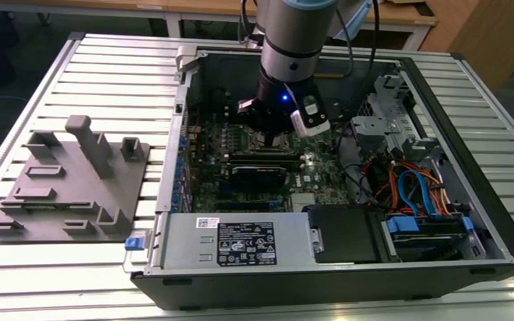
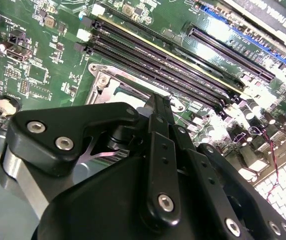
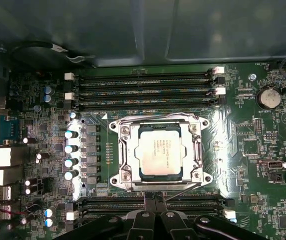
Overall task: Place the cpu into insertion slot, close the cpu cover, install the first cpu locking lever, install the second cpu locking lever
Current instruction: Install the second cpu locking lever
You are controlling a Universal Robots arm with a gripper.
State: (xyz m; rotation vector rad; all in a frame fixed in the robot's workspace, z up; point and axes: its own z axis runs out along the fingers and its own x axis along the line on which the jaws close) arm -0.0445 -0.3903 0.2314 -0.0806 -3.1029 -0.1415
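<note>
In the first wrist view the cpu (image 3: 160, 152), a pale silver square chip, lies seated in the insertion slot, which is covered by it. The cpu cover (image 3: 124, 150), a silver frame plate, lies flat around it. One thin wire locking lever (image 3: 157, 116) runs along one edge of the cover. A second lever (image 3: 182, 191) slants up off the opposite edge, close to my fingertips. My gripper (image 3: 155, 197) is shut, with nothing visibly held, and its tip is at that edge of the cover. The second wrist view shows the gripper (image 2: 157, 102) over the cover (image 2: 108, 82). In the exterior view the gripper (image 1: 270, 130) reaches down into the case.
The motherboard (image 1: 239, 180) lies inside an open black computer case (image 1: 328, 287). Long black memory slots (image 3: 143, 85) flank the socket on both sides. Cables (image 1: 409, 187) and drive bays fill the exterior view's right. A grey fixture plate (image 1: 69, 180) sits outside, at that view's left.
</note>
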